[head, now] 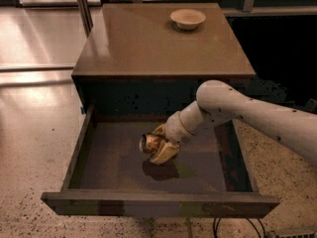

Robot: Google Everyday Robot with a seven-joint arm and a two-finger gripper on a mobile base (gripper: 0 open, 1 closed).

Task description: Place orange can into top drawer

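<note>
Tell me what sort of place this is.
Probably an office or lab interior: a speckled polished floor and a plain square cabinet with a pale bowl on top. The tool holds the orange can inside the open top drawer.

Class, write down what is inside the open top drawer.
The claw, gripping the orange can, hangs inside the top drawer above its floor. The patch of floor directly beneath them is visible.
</note>
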